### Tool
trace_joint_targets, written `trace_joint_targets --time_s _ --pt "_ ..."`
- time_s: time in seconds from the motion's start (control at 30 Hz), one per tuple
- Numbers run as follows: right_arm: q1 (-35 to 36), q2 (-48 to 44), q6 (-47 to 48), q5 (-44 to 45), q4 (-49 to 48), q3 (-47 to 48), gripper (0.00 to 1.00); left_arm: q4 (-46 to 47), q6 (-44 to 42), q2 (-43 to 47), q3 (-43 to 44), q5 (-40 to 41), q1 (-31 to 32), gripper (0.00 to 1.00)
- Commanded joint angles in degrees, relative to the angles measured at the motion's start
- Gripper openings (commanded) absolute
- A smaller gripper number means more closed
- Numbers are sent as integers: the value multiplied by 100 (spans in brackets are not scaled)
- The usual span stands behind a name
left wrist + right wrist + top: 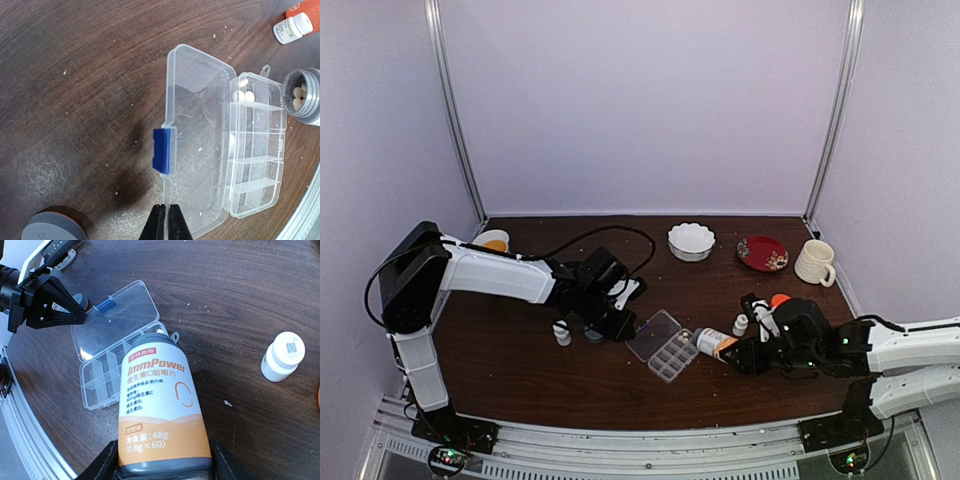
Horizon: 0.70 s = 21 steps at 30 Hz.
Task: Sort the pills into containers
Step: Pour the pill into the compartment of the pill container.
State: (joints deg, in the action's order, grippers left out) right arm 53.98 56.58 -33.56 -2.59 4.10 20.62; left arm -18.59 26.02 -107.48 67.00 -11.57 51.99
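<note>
The clear organizer box (666, 346) lies open in the middle of the table, its lid (197, 145) flat to the left with a blue clasp (162, 150). A few pale pills (243, 95) sit in one end compartment. My left gripper (165, 216) is shut, its tips pinching the lid's front rim just below the clasp. My right gripper (160, 462) is shut on an orange-and-white bottle (159, 407), which is tilted with its mouth at the box's edge. Pills (299, 97) show inside the bottle's open grey neck. In the top view the right gripper (745, 352) is right of the box.
A grey cap (52, 227) and a small white bottle (561, 333) lie left of the box. Another small white bottle stands to its right. A white scalloped bowl (691, 241), red plate (762, 253) and mug (815, 262) line the back.
</note>
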Motion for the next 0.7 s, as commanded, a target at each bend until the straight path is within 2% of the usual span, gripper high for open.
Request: trace_joint_targets --time_s 0.0,0.07,0.2,0.3,0.43,0.57,0.67 --pt "-27 -77 -18 108 128 46 0 -15 -65 118 111 60 29 4" --pt "-26 -49 48 50 234 163 0 -16 -66 121 111 59 31 3" --pt "-27 -239 -69 115 -140 -53 0 -17 -71 131 111 70 31 3" --pt "-27 21 61 105 281 212 0 -13 -72 135 111 75 31 3" --pt "-27 -200 -84 16 -192 -31 0 -21 -72 131 116 79 30 3" --pt "-28 82 80 41 361 239 0 -18 -64 135 120 68 31 3" --pt "-27 -133 -41 -103 -107 54 0 -19 -71 128 120 73 31 3"
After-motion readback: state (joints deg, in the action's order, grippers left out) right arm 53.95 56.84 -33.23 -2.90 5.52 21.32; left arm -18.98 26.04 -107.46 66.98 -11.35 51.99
